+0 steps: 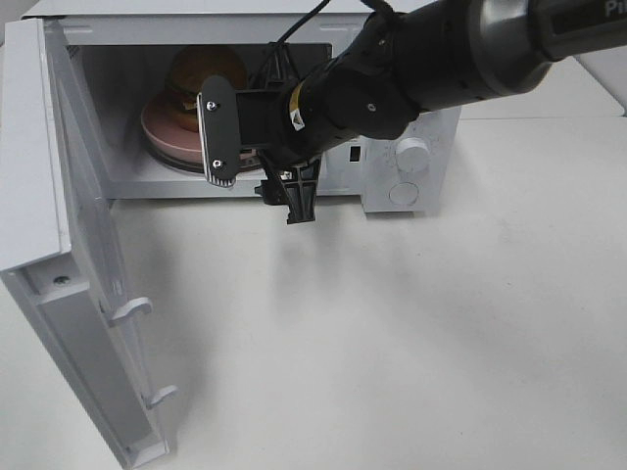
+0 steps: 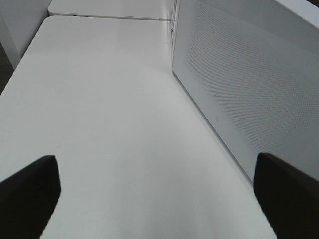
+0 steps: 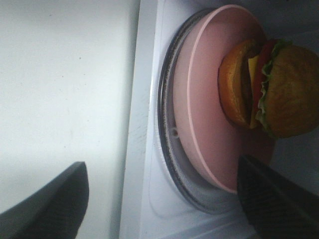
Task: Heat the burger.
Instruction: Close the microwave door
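The burger (image 1: 204,70) stands on a round pink plate (image 1: 162,132) inside the open microwave (image 1: 411,166). In the right wrist view the burger (image 3: 271,89) shows its golden bun, lettuce, tomato and cheese, and the pink plate (image 3: 204,124) rests on the turntable. My right gripper (image 1: 257,176) hangs just in front of the oven's opening, open and holding nothing, with its fingers (image 3: 50,199) clear of the plate. Over bare table, my left gripper (image 2: 159,199) is open with nothing between its dark fingers (image 2: 30,194). It is out of sight in the exterior view.
The microwave door (image 1: 59,225) is swung wide open to the left, reaching the table's front. A white perforated panel (image 2: 249,84) of the microwave rises close beside my left gripper. Two knobs (image 1: 411,157) sit on the oven's right side. White table (image 1: 392,343) lies in front.
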Available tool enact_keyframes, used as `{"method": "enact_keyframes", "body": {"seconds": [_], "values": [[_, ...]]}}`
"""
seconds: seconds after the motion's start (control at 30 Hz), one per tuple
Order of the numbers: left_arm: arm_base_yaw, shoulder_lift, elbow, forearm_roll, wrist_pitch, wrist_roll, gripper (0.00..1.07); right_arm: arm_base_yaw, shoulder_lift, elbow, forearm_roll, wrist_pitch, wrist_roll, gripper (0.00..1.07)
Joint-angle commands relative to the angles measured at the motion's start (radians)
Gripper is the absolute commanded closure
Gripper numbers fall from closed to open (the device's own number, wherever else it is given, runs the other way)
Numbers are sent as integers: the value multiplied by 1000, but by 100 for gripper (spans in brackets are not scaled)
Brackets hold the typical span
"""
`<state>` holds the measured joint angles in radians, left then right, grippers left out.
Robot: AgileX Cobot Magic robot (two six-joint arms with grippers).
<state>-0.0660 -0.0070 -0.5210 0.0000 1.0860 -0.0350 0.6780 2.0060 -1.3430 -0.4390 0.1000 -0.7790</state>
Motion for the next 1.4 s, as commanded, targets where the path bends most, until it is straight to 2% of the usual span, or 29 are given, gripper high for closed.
{"method": "enact_keyframes", "body": {"seconds": [0.03,0.27,0.33,0.43,0.6,0.73,1.03,1.4], "values": [[2,-17,3,-6,-15,1,9,-3,-64,58,-3,-1,79,31],[2,-17,3,-6,-15,1,9,-3,-131,135,-3,1,160,31],[2,-17,3,-6,-15,1,9,-3,-178,186,1,2,209,31],[2,-17,3,-6,-15,1,9,-3,-191,200,1,3,222,31],[2,-17,3,-6,-15,1,9,-3,-283,295,5,17,313,31],[2,-17,3,-6,-15,1,9,-3,-315,324,5,30,376,31],[2,-17,3,-6,-15,1,9,-1,-444,416,41,146,670,31],[2,-17,3,-6,-15,1,9,-1,-590,490,107,292,798,31]]}}
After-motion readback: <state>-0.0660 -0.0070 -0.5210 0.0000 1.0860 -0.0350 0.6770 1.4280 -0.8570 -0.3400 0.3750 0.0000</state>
